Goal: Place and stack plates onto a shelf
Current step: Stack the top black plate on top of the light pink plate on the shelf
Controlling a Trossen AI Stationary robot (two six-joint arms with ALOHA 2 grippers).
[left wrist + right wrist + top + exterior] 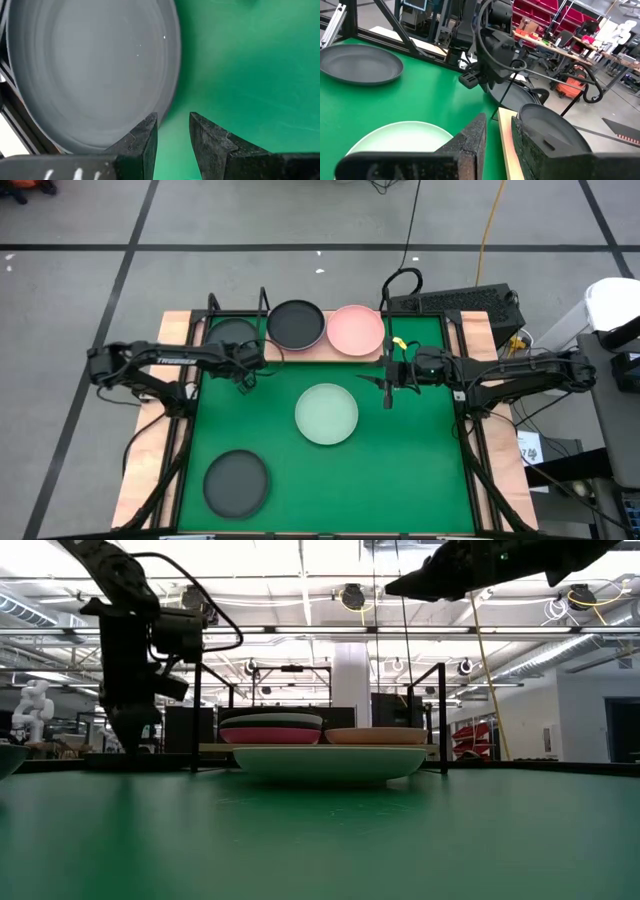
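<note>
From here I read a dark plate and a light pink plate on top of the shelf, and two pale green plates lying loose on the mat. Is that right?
Not quite: the high view shows one pale green plate loose on the mat; the other loose plate there is dark grey. The rest holds: a dark plate and a light pink plate sit on top of the shelf.

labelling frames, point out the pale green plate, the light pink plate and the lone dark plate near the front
pale green plate [326, 414], high view, centre
light pink plate [356, 329], high view, centre
lone dark plate [236, 483], high view, centre
</note>
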